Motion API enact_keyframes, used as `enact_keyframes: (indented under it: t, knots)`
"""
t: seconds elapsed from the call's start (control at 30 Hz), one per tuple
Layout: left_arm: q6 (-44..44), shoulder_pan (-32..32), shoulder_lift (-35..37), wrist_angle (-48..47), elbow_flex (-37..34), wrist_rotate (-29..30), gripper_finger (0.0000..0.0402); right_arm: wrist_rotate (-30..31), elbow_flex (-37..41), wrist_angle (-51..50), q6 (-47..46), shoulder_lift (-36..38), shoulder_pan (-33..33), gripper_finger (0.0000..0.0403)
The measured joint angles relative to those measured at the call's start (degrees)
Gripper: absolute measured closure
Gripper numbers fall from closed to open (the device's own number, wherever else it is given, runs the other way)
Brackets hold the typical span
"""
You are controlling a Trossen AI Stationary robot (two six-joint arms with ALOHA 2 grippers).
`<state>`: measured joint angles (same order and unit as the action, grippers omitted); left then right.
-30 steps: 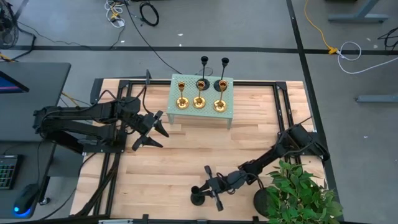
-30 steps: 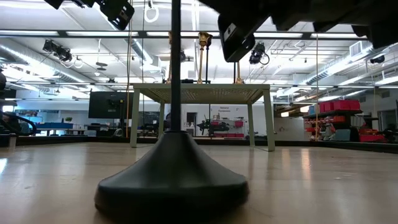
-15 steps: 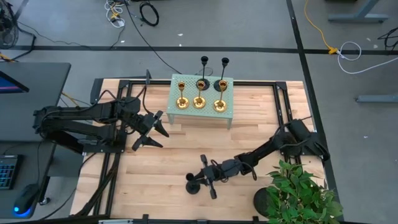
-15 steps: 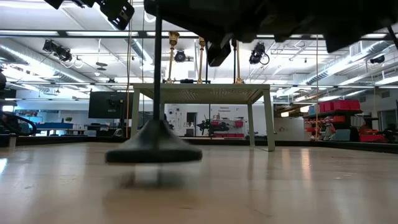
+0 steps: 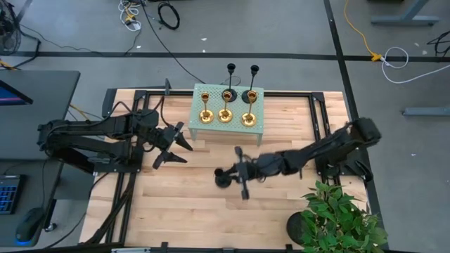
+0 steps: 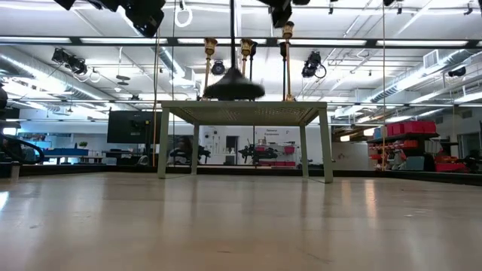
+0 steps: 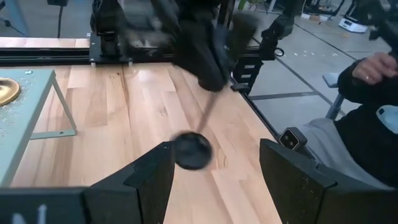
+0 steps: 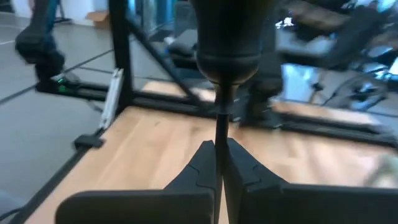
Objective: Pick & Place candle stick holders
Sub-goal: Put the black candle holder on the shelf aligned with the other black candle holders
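Observation:
My right gripper (image 5: 239, 172) is shut on a black candle stick holder (image 5: 222, 177), which hangs over the middle of the wooden table; its round base (image 6: 233, 89) is in the air. Three brass holders (image 5: 225, 114) and two black ones (image 5: 230, 95) stand on their bases on a pale green perforated stand (image 5: 257, 126) at the far side. My left gripper (image 5: 169, 145) waits open at the left of the stand, with nothing between its fingers (image 7: 149, 180). My right gripper pinches the black holder's thin stem (image 8: 219, 134) between its two fingers. The fingers come roughly level from the table's right side and lie across the stem. The holder is lifted clear of the table, close to upright, its base (image 7: 191, 150) below the fingers and its cup (image 8: 227, 37) above them.
A leafy plant (image 5: 337, 218) in a black pot (image 5: 297, 228) stands at the near right corner. Black frame rails (image 5: 133, 183) run along the table's left and right sides. A seated person (image 7: 373, 106) shows beyond the near edge.
My right gripper has gone up and from the near edge toward the green stand, staying shut on the black holder. The holder, whose base stood on the table a second ago, is now lifted clear and carried toward the table's middle.

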<state>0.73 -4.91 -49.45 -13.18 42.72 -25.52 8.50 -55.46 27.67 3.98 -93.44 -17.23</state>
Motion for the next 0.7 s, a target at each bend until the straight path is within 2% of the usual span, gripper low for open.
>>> enact_keyframes:
  t: [0.23,0.33,0.43,0.57,0.7]
  knots:
    - [0.09,0.00,0.00,5.75,-0.02,0.29,0.0165,0.08,0.00,-4.50,2.60,11.42,6.93,0.0403]
    - [0.09,0.02,0.00,8.98,-0.02,3.20,0.0165,-0.48,0.00,-3.90,2.62,14.76,10.00,0.0403]
    - [0.10,0.02,0.00,11.04,-0.02,7.62,0.0165,-1.59,0.00,-3.34,2.75,16.24,12.61,0.0403]
    - [1.65,0.02,0.00,12.55,-0.02,14.16,0.0165,-5.95,0.00,-1.12,0.98,16.41,16.15,0.0403]
    - [2.06,0.00,-0.02,13.26,-0.02,16.84,0.0165,-8.67,0.00,0.65,-0.35,16.30,18.92,0.0403]
